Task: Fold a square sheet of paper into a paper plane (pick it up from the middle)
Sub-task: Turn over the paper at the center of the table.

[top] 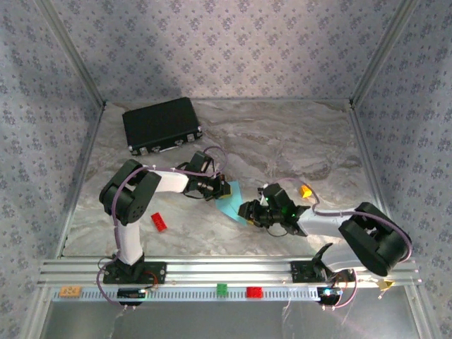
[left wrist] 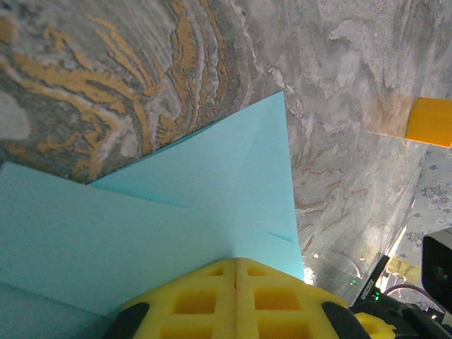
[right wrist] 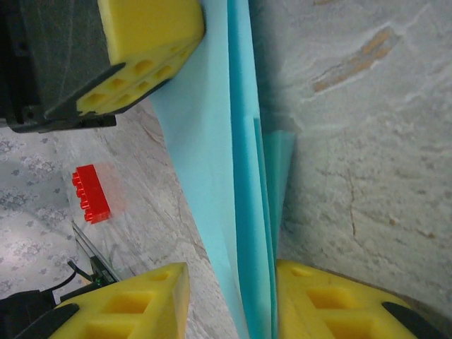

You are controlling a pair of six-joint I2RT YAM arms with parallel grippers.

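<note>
mid-fold stage: the sheet of paper, creased into layers that already taper like a dart, is pinched over the counter by the closed left claw and loosely straddled by the half-open right claw, though further folds are judged outstanding.

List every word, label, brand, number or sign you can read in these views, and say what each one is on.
No text can be read with certainty.
Tan tag on the rail: dark marks, too small to read.
Black case: pale spots along its front edge, too blurred to tell whether they are lettering.
Blue paper: no print visible.
</note>
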